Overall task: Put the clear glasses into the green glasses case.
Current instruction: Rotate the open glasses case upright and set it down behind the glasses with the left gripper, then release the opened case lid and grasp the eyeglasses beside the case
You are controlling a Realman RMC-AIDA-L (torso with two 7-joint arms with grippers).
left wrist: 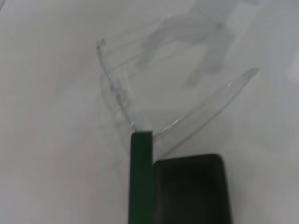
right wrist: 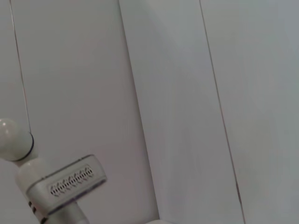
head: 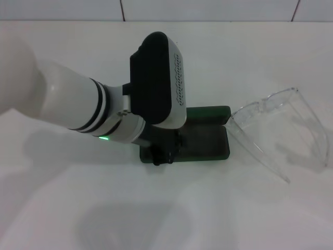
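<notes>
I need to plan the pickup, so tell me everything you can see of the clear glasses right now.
The clear glasses are fully transparent, colourless, plastic-looking eyeglasses with a curved front and long thin arms. They lie unfolded on the white table, arms spread wide, on the robot's right of the open dark green rectangular glasses case. Their front sits right at the case's end, apparently touching it. The left hand is over the case, not on the glasses.
</notes>
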